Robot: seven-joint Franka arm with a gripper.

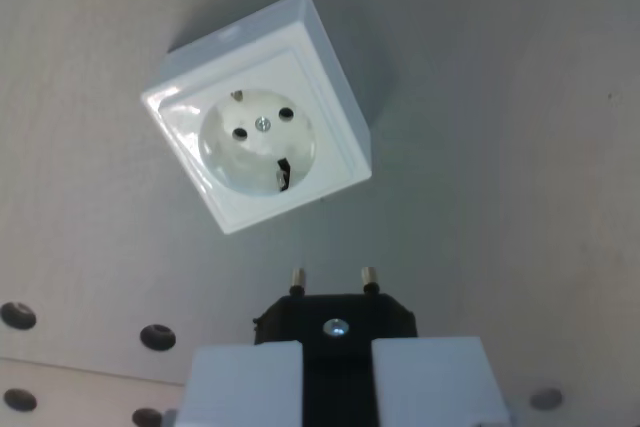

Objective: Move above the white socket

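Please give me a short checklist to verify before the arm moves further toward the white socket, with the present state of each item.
1. Black plug held between the gripper fingers: ok.
2. Both plug pins visible and pointing toward the white socket: ok.
3. Socket fully in the wrist view: ok.
4. Pins over the socket holes: not ok, the socket sits above and to the wrist view's left of the plug.
5. Line of the pins matches line of the holes: not ok, the socket is rotated.
6. Height above the socket: cannot tell.
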